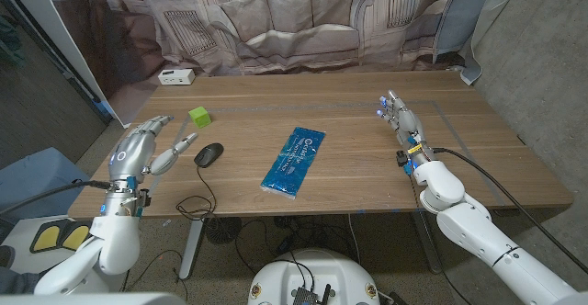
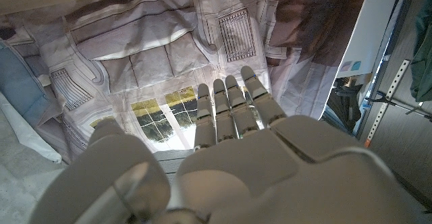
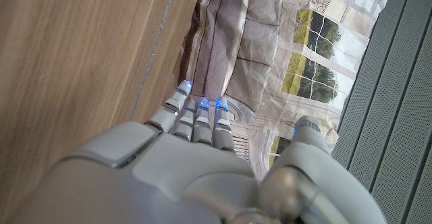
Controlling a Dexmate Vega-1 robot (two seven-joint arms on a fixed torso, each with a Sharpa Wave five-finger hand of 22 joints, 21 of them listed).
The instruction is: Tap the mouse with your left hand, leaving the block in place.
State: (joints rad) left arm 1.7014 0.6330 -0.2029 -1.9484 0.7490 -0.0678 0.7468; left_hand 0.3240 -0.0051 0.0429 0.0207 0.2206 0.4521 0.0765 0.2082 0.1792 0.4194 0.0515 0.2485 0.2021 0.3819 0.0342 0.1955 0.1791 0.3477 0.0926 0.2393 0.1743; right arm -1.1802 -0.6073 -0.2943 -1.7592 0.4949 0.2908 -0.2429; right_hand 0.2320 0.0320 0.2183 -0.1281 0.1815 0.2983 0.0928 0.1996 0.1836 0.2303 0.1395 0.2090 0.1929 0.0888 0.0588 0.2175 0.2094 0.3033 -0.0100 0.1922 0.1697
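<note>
Head view is showing my left hand (image 1: 145, 149) hovering at the tabletop's (image 1: 367, 172) left edge, its fingers (image 1: 163, 121) spread apart and gripping nothing. The thumb is reaching toward the black mouse (image 1: 209, 154), which is lying well below it, so they are not touching. The mouse's cable is trailing off the near edge. A green block (image 1: 199, 116) is sitting near the mouse, farther back and apart from it. A blue pack (image 1: 293, 162) is lying mid-table. My right hand (image 1: 399, 116) is standing on the right side, well apart from everything, fingers extended and holding nothing. A white box (image 1: 176, 76) is sitting at the far left corner.
</note>
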